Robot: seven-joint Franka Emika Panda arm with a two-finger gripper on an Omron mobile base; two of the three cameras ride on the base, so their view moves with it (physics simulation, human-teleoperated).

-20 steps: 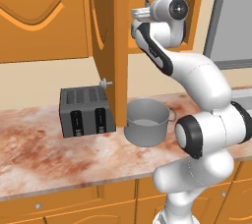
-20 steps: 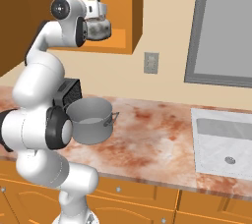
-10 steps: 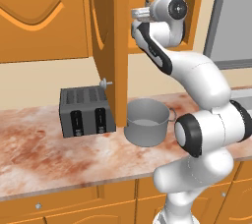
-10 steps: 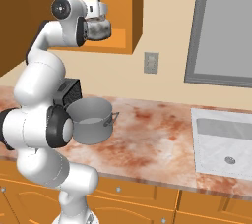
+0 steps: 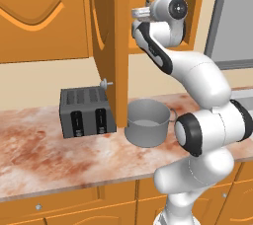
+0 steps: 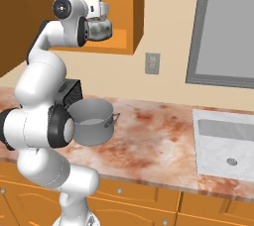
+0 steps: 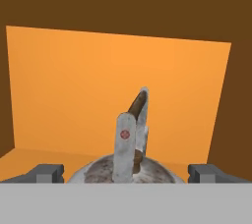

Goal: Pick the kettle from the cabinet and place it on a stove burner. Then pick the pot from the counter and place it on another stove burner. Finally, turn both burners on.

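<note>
The small silver-grey kettle stands on the shelf of the orange wall cabinet. My gripper is open, and the kettle's upright loop handle rises midway between the two fingertips without touching them. From the right base view, the gripper hovers at the kettle's top, inside the cabinet. The open cabinet door hides part of the hand. The wide grey pot sits on the marbled counter below. The stove burners are out of view.
A dark boxy toaster stands left of the pot, close to the open door's lower edge. To the right, a sink is set into the counter under a grey window panel. A wall outlet sits between them.
</note>
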